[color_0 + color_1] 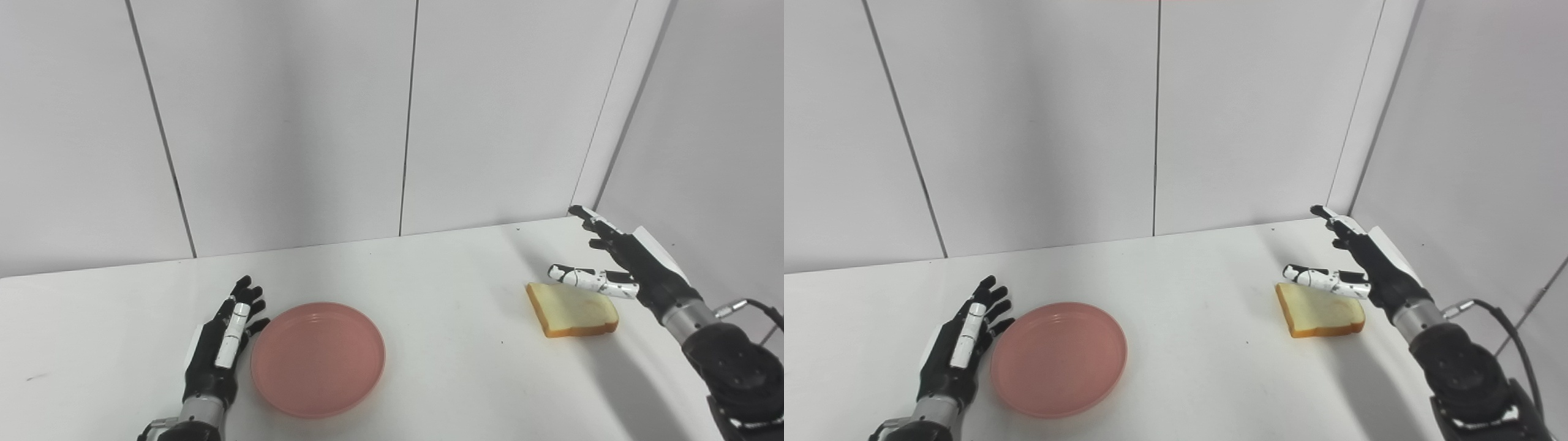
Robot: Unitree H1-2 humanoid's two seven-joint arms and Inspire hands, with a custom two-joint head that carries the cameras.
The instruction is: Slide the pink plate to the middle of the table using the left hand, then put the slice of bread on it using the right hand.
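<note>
The pink plate (317, 358) lies flat on the white table (441, 343), left of centre near the front edge. My left hand (222, 340) rests just left of the plate's rim, fingers straight and apart, holding nothing. Whether it touches the rim is unclear. A slice of bread (571, 309) lies flat at the right side of the table. My right hand (612, 263) hovers above the bread's far right edge, open, thumb stretched over the slice and fingers pointing toward the back wall.
White wall panels close off the back and the right side, meeting in a corner behind the bread. The table's right edge runs close to my right forearm (729, 361). Bare tabletop lies between plate and bread.
</note>
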